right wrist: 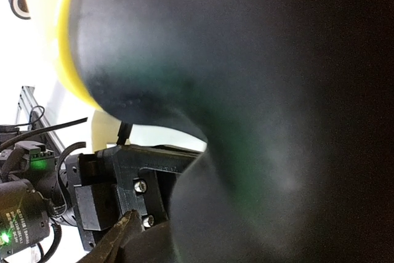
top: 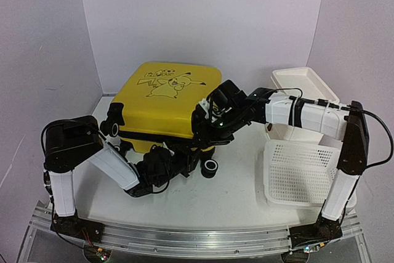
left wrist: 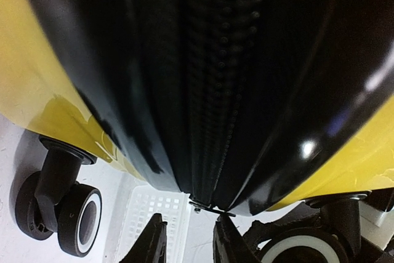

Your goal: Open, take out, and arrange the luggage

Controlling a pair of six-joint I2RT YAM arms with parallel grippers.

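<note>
The yellow luggage lies flat at the table's back, its Pikachu lid facing up. My left gripper is low at its front edge. In the left wrist view the black zipper band fills the frame. The small metal zipper pull hangs just past my left gripper, whose jaws stand a narrow gap apart with nothing between them. My right gripper is pressed against the luggage's front right corner. Its wrist view shows one fingertip and a dark blur of the luggage.
A white perforated basket lies at the right front, with a white plastic cabinet behind it. Black luggage wheels stick out beside my left gripper, and one wheel is close on its left. White walls enclose the table.
</note>
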